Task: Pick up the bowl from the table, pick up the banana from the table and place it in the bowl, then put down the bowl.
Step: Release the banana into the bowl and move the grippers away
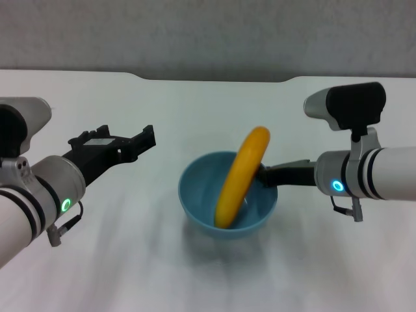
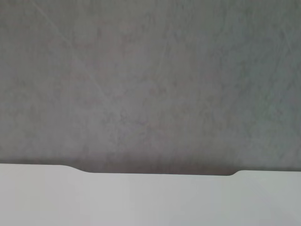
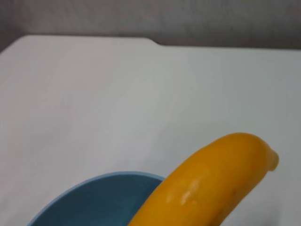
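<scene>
The light-blue bowl is at the middle of the white table. The orange-yellow banana stands tilted in it, its lower end on the bowl's floor and its upper end leaning over the far right rim. My right gripper is shut on the bowl's right rim. I cannot tell whether the bowl rests on the table or hangs just above it. The right wrist view shows the banana over the bowl. My left gripper is open and empty, raised to the left of the bowl and apart from it.
The table's far edge has a shallow dark notch, with a grey wall behind it. The left wrist view shows only that wall, the notch and a strip of table.
</scene>
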